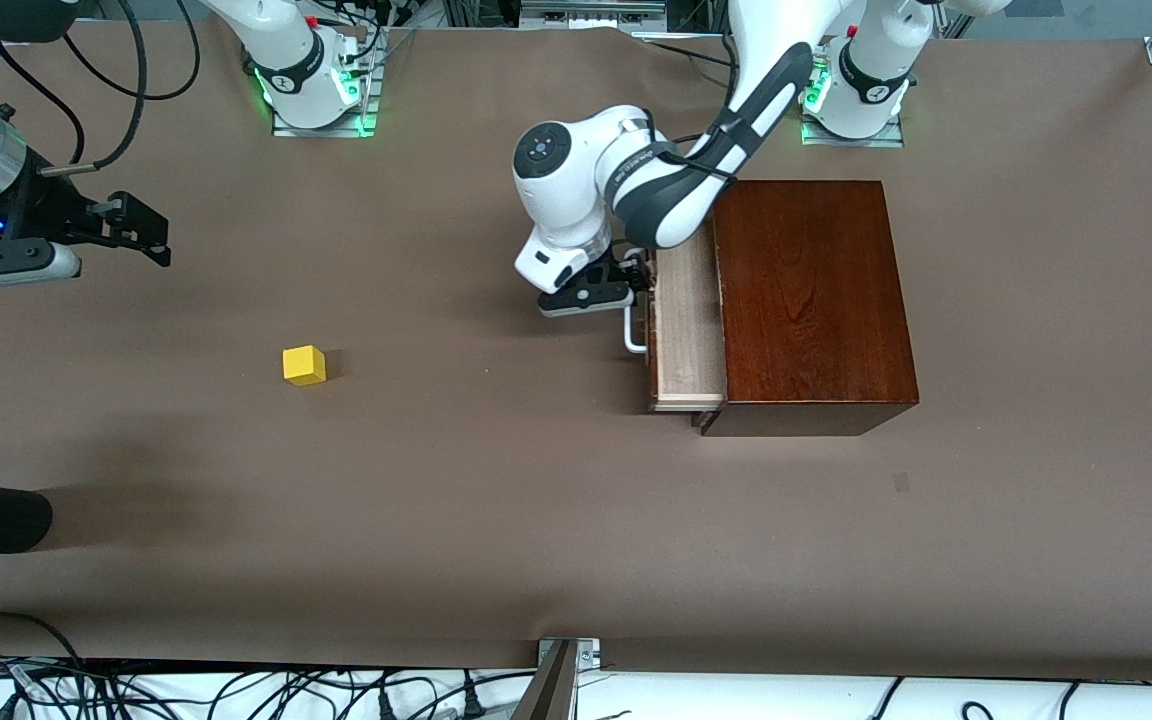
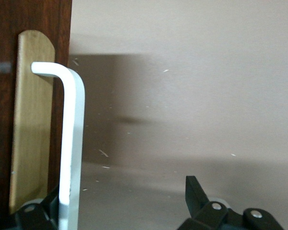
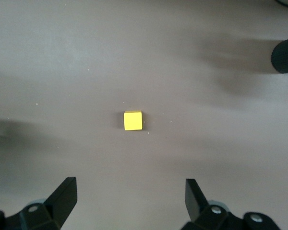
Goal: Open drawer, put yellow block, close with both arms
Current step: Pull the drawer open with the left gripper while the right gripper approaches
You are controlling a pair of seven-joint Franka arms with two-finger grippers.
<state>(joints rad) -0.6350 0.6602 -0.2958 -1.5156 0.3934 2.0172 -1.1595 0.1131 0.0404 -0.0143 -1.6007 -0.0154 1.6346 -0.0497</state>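
The front view showed the drawer (image 1: 688,330) pulled partway out of the dark wooden box (image 1: 811,300), right of the frame's centre, its pale inside exposed and its white U-shaped handle (image 1: 633,335) facing the frame's left. The left gripper (image 1: 608,290) sat at that handle; in the left wrist view its fingers (image 2: 194,189) stood apart, with the handle's bar (image 2: 71,143) close against one of them, though whether it was actually touching was hard to tell. The handle's long axis ran up and down the front frame, along the drawer's front. The yellow block (image 1: 304,365) rested on the brown table (image 1: 536,520) in the left-centre of the frame, well apart from the drawer and toward the right arm's end. The right gripper (image 1: 141,235), at the upper left edge, hung spread wide, and its wrist view held the block (image 3: 133,120) centred ahead between the fingertips (image 3: 65,191). The right arm was plainly nearer the block, so the pick would likely fall to it.
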